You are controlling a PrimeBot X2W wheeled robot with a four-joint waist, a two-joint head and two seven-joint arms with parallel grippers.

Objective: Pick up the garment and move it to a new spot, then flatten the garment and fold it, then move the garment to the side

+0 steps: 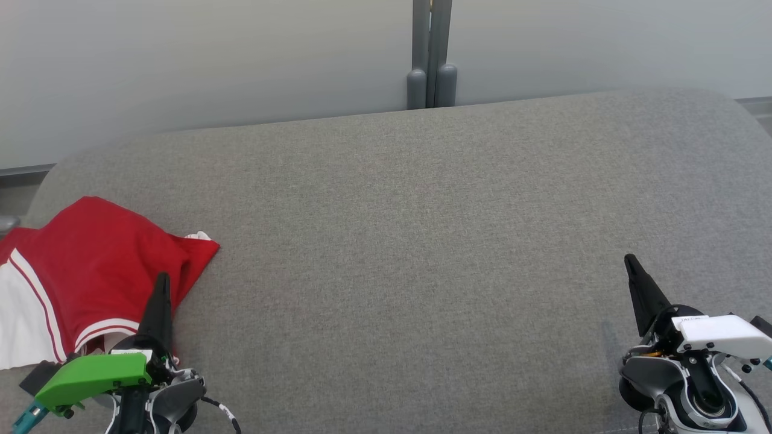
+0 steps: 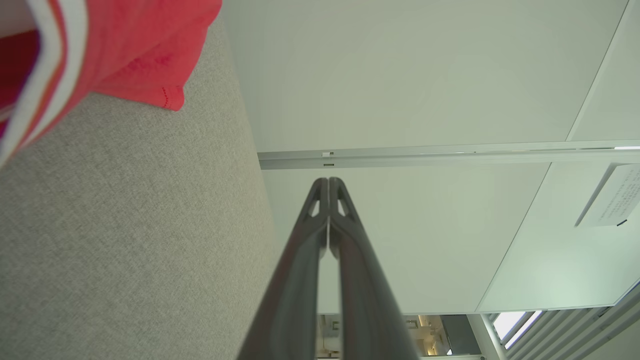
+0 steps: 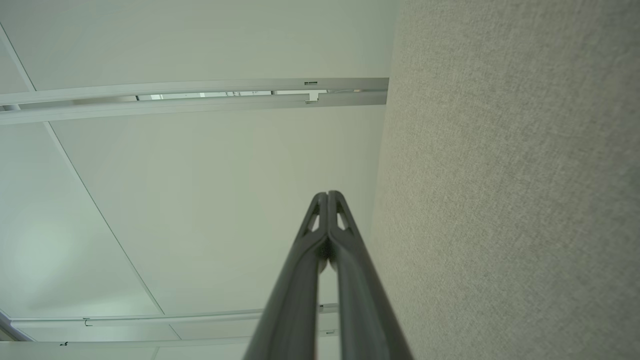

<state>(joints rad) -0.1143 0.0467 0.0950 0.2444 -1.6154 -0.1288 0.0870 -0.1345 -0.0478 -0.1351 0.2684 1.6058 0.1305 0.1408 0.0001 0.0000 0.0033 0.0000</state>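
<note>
Nearest the camera, the left gripper (image 1: pixel 161 278), under its green housing, sits at the lower left with its 2 long dark fingers pressed together and nothing between them. In the head view its tip overlaps the near right edge of the crumpled red garment with white stripes and a white panel (image 1: pixel 90 265). In the left wrist view the gripper (image 2: pixel 328 181) hangs clear of the cloth (image 2: pixel 145 45). The garment lies at the far left edge of the wide grey woven fabric surface (image 1: pixel 422 241), partly past the frame. The rest of that surface is bare to its rounded back edge, where a grey post (image 1: pixel 431 54) stands against the pale wall. The right gripper (image 1: pixel 628 259), at the lower right, is also closed on nothing and well apart from the garment.
</note>
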